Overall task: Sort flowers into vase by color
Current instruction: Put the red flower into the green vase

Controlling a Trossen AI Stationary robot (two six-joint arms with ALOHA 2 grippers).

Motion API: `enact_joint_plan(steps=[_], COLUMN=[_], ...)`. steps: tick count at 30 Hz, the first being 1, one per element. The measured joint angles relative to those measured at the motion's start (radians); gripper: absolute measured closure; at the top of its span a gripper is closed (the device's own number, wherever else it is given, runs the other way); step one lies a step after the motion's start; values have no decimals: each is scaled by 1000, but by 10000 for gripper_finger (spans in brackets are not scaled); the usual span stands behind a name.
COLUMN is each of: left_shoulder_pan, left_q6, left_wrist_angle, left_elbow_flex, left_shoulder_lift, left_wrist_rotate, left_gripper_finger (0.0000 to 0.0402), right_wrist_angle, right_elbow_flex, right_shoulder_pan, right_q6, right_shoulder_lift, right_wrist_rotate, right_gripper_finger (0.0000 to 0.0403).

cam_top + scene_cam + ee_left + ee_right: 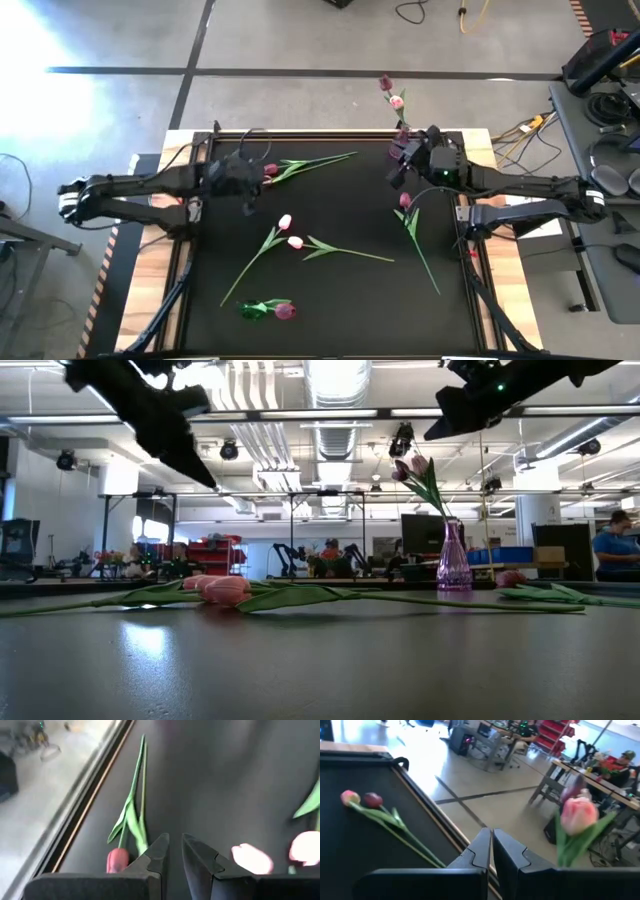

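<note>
A purple glass vase point(453, 565) stands at the table's far edge and holds two tulips point(413, 466), one magenta point(386, 83), one pink point(397, 101). My right gripper point(400, 158) hovers shut and empty just near of it, the pink head point(577, 815) close by. My left gripper point(256, 183) hangs above the mat, its fingers a narrow gap apart with nothing between them point(175, 855). Beside it lie a magenta tulip point(117, 860) and a pink one point(350, 797), stems toward the right. Two pink tulips point(290, 232) lie mid-table. Magenta ones lie at the right point(405, 200) and near edge point(285, 311).
The black mat point(340, 320) has a raised dark frame around it, on a wooden table top point(140, 310). Beyond the far edge is bare floor; desks, cables and equipment point(600, 110) stand to the right. A person point(615, 545) sits in the room behind.
</note>
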Motion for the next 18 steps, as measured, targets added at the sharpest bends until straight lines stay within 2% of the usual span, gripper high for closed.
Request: enact_joint_plan(steps=[3,7,13,18], left_shoulder_pan=[94,174,238,263], left_q6=[55,128,156,158], left_wrist_angle=[-32,-49,-48,-3], left_elbow_flex=[51,90,103,102], left_shoulder_lift=[77,164,268,347], left_wrist_rotate=[46,54,154,154], left_gripper_finger=[365,354,306,261], right_wrist_angle=[0,-12,-9,-8], right_elbow_flex=[0,0,0,0], right_shoulder_pan=[21,52,93,115], right_q6=[1,10,12,12], right_shoulder_lift=[20,36,40,41], right_wrist_rotate=[0,0,0,1], right_gripper_finger=[390,390,390,390])
